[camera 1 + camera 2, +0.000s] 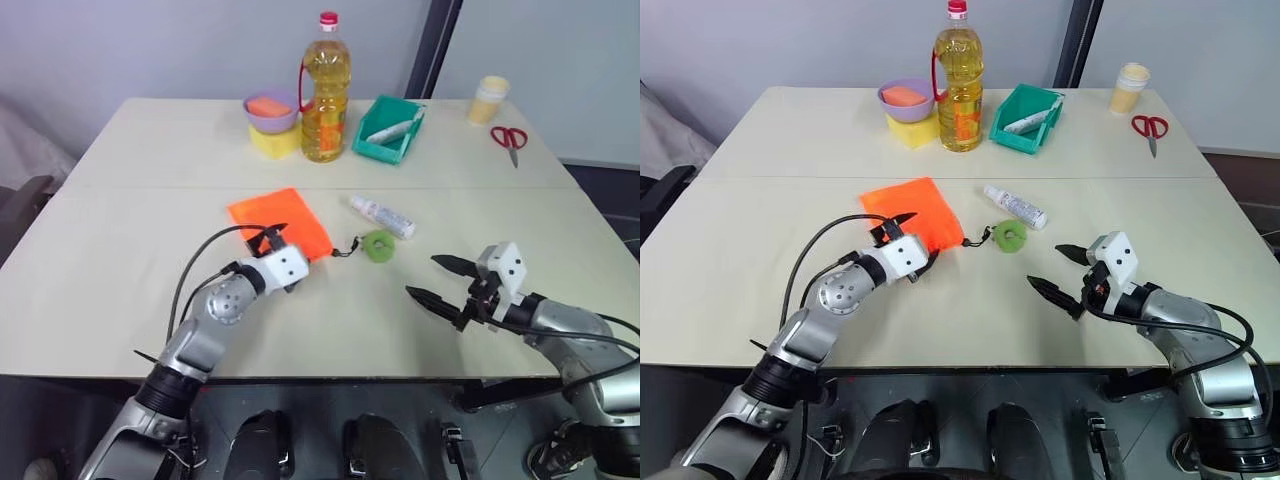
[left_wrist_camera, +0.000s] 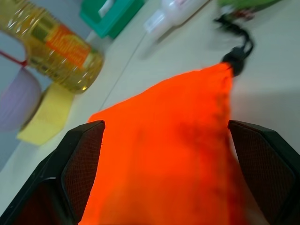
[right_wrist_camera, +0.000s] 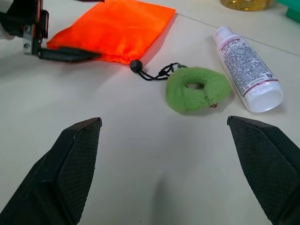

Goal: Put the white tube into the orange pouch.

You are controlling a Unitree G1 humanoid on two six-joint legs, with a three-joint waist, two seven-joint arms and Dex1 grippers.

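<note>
White tube lies flat on the table, just beyond the green ring whose black cord leads to the orange pouch. Nearer, the left gripper spreads its fingers wide over the pouch's near edge, and the right gripper hovers, jaws apart, above bare tabletop. Farther back stand an oil bottle, a teal tray, a purple bowl, a cup and scissors.
</note>
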